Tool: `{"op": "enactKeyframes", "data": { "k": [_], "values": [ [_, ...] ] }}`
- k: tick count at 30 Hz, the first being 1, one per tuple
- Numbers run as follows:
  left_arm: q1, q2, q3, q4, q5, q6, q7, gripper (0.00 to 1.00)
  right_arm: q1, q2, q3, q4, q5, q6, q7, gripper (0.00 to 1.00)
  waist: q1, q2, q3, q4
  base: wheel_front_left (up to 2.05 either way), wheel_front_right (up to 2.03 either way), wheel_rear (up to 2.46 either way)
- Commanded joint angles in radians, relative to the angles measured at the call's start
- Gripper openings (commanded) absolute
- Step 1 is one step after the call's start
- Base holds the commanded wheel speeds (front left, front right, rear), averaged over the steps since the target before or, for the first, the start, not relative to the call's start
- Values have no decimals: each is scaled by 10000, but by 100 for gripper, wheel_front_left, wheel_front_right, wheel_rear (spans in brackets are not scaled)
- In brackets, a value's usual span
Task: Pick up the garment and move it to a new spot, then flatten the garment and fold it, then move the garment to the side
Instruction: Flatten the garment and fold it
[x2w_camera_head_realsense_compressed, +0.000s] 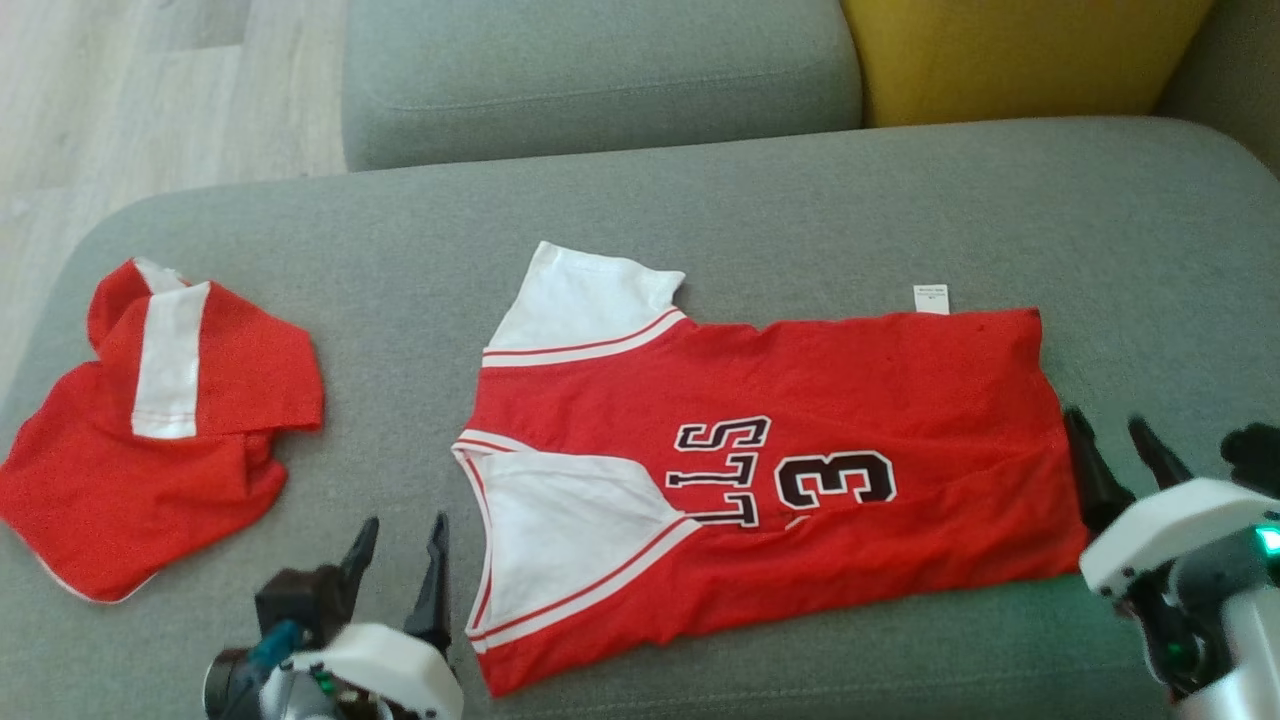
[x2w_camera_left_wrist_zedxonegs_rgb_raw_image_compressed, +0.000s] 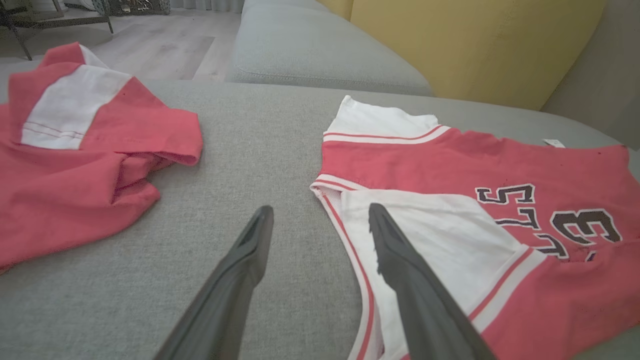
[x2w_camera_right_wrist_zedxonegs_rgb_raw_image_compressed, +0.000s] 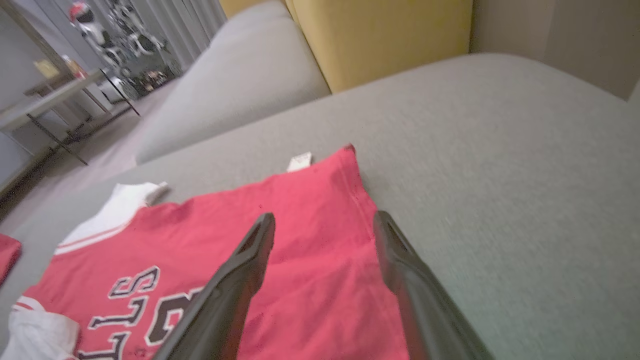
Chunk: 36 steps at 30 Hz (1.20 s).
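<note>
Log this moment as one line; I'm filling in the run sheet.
jersey: flat on sofa, near sleeve folded in | left gripper: open, empty, by collar | right gripper: open, empty, by hem

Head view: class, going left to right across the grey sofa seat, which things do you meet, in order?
Crumpled red-and-white garment → left claw → red jersey → right claw.
</note>
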Motion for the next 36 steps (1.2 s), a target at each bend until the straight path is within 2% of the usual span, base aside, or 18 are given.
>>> {"op": "enactKeyframes", "data": {
  "k": [1, 3, 6, 12, 15, 26, 31, 36],
  "values": [
    [-639, -54, 482, -520, -159, 115, -228, 100, -154, 37, 219, -807, -162, -9, -604, 100, 0, 0, 68, -104, 0, 0, 0],
    [-902, -131, 494, -644, -257, 170, -314, 100, -108, 254, 455, -1247, -407, -9, -1228, 100, 0, 0, 165, -227, 0, 0, 0],
    [-1355, -171, 353, -534, -226, 113, -340, 100, -228, 374, 672, -1412, -606, -9, -1616, 100, 0, 0, 314, -402, 0, 0, 0],
    [-2648, -26, 167, 30, -15, -122, -281, 100, -841, 458, 1070, -1489, -814, -9, -1730, 100, 0, 0, 900, -817, 0, 0, 0],
    [-3693, 217, 147, 518, 6, -353, 188, 100, -1361, 528, 1250, -1563, -870, -9, -1782, 100, 0, 0, 1492, -1125, 0, 0, 0],
    [-8134, 1979, -199, 2742, -41, -1307, 3044, 100, -3431, 750, 1994, -1478, -1179, -9, -1974, 100, 0, 0, 3764, -2387, 0, 0, 0],
    [-9615, 2876, -807, 3713, -144, -1403, 4500, 100, -4122, 807, 2297, -1243, -1168, -9, -2124, 100, 0, 0, 4262, -2861, 0, 0, 0],
    [-10387, 3390, -1721, 4190, -765, -1411, 5559, 100, -4543, 859, 2542, -1024, -1080, -9, -2314, 100, 0, 0, 4514, -3155, 0, 0, 0]
  ]
}}
